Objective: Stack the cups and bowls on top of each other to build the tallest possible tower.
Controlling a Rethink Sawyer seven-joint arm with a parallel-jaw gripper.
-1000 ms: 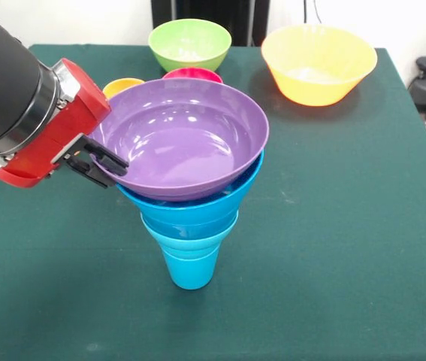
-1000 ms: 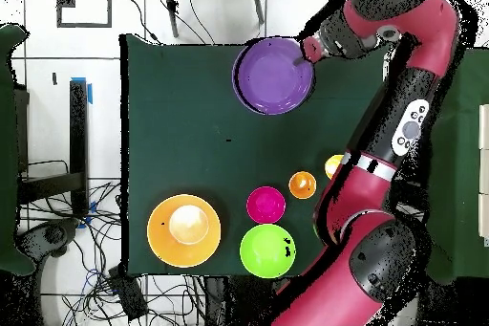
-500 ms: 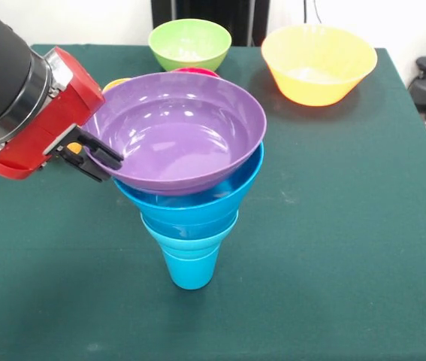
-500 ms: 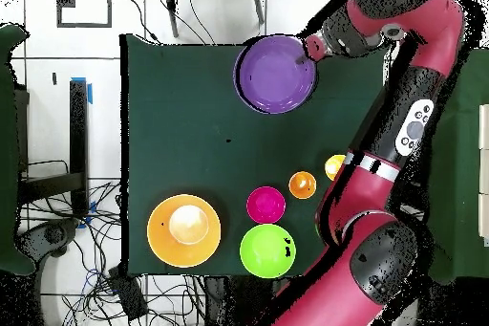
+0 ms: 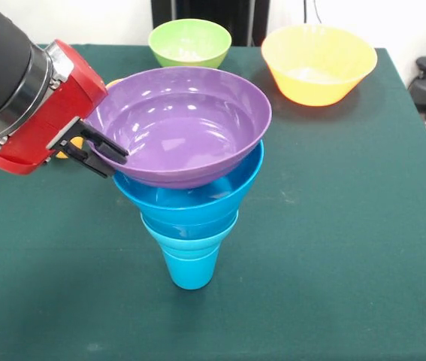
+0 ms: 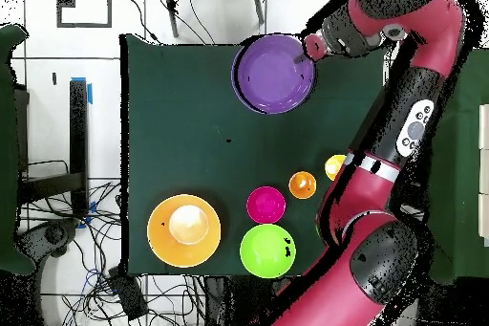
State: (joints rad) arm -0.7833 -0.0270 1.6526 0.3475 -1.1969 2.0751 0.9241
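My gripper sits at the left of the front view, fingers pinched on the near-left rim of the purple bowl. Versus a second ago the bowl has come up on that side and shifted a touch; it now rides tilted over the blue bowl rather than nested, so I judge it is not yet seated. The tower stands mid-table on the blue cup. To the right at the back, the yellow-orange bowl waits.
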